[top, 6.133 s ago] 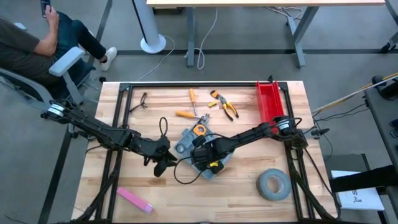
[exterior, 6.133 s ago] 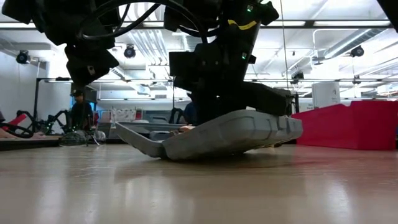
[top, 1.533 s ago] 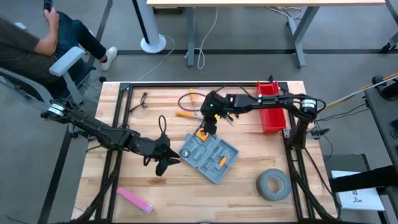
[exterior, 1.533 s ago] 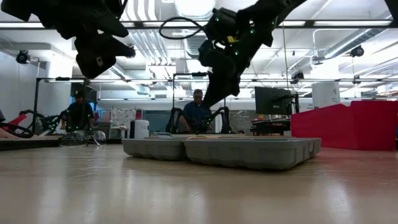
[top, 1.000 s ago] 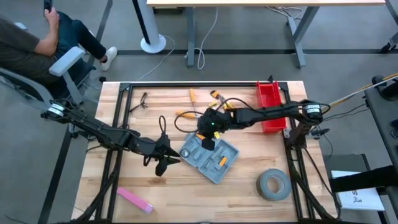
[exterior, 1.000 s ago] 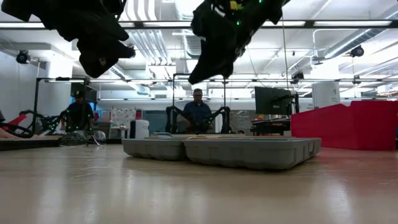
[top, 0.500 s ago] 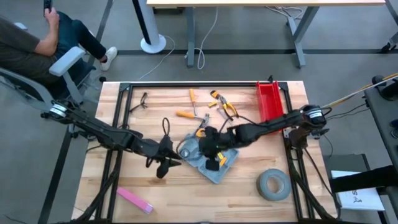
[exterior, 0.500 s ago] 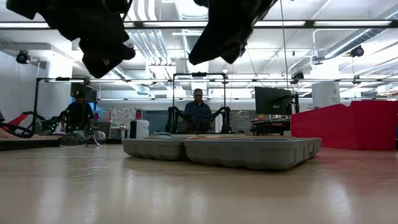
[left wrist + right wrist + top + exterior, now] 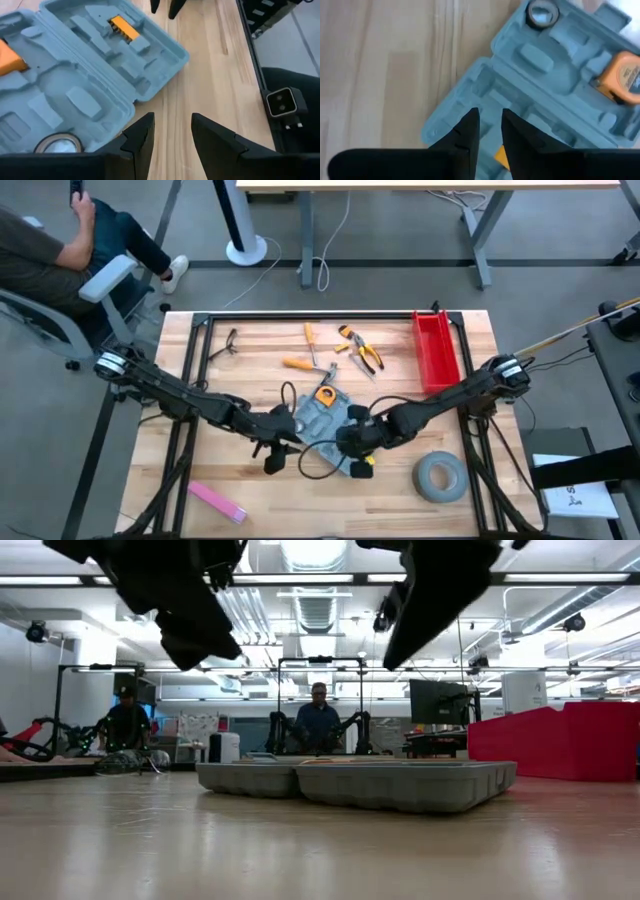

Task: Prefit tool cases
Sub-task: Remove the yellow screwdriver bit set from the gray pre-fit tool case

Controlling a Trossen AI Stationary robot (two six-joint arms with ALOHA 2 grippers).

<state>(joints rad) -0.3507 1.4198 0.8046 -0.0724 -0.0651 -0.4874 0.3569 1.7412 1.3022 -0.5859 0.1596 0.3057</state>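
Note:
The blue-grey tool case [image 9: 318, 420] lies open on the table, both halves flat on their outer shells [image 9: 400, 786]. In its recesses are an orange tape measure [image 9: 626, 80], a small yellow piece [image 9: 124, 27] and a round metal ring [image 9: 60, 144]. My left gripper [image 9: 172, 131] hovers open above bare wood beside the case's near left edge [image 9: 280, 452]. My right gripper [image 9: 490, 120] hangs above the case's near half [image 9: 347, 448], its fingers a narrow gap apart with nothing between them. In the low view both grippers [image 9: 205, 640] [image 9: 410, 635] are well above the case.
A red bin [image 9: 435, 350] stands at the far right, and a grey tape roll [image 9: 440, 477] lies at the near right. Pliers [image 9: 362, 352] and screwdrivers [image 9: 300, 363] lie beyond the case. A pink object [image 9: 215, 502] lies near left. A person sits off the far left corner.
My right gripper has swung from the far side of the case toward the table's near edge and now hangs over the case's near half. My left gripper has shifted toward the case, to the right. The case has stayed where it was.

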